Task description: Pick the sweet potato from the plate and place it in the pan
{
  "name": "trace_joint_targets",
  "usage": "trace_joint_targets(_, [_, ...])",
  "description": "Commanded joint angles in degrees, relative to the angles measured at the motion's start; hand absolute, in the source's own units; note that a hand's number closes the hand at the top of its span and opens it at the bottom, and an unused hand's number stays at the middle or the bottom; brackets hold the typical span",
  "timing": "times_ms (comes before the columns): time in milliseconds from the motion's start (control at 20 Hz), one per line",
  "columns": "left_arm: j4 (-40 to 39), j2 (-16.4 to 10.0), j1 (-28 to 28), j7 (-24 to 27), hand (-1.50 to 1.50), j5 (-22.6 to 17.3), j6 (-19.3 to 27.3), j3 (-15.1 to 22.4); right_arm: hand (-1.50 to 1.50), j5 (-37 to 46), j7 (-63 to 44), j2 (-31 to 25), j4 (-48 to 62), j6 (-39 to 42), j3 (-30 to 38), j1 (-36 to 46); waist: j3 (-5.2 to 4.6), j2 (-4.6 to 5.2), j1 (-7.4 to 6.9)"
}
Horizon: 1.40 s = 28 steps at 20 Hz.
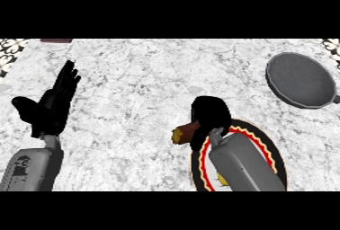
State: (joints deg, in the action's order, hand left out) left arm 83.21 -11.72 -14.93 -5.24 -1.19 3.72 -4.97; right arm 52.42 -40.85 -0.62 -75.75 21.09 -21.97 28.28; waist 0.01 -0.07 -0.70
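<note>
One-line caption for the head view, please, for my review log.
Right hand curled round the sweet potato at the plate rim; pan upper right, left hand open at left.

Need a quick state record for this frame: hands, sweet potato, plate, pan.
left hand: open, fingers up, resting at left
right hand: curled round sweet potato
sweet potato: at plate's upper-left rim, one end showing
plate: lower right, partly under right forearm
pan: upper right, nothing in it
lifted: cannot tell
</note>
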Motion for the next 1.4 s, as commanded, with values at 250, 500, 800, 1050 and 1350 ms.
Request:
trace_joint_targets(250, [1.05, 0.49, 2.9, 0.93, 0.0, -0.15, 0.07, -0.28, 1.5, 10.75, -11.33, 0.6, -10.64, -18.54, -3.5, 5.75, -0.01, -0.22, 0.23])
trace_joint_targets(500, [-1.29, -0.78, 1.7, 2.09, 0.0, -0.57, -0.76, -2.03, 1.5, 13.29, -11.32, -2.79, -15.42, -15.89, 3.45, 8.75, -0.03, -0.02, 0.91])
trace_joint_targets(800, [5.13, -0.47, 3.21, -1.99, 0.0, -0.41, -0.88, -0.37, 1.5, 7.36, -5.73, -6.83, -16.42, -21.7, 15.43, 8.32, 0.04, -0.04, 0.53])
trace_joint_targets(1050, [-0.37, 0.56, 0.82, 1.49, 0.0, 1.0, 0.1, -0.5, 1.5, -1.66, 3.56, -9.75, -10.27, -28.83, 26.16, 8.12, 0.02, 0.24, 0.51])
trace_joint_targets(1350, [2.57, 0.57, 3.9, 1.13, 0.0, -1.0, -1.97, -0.69, 1.5, -4.1, 17.66, -19.81, 6.32, -34.14, 34.99, 8.01, 0.05, 0.35, -0.3])
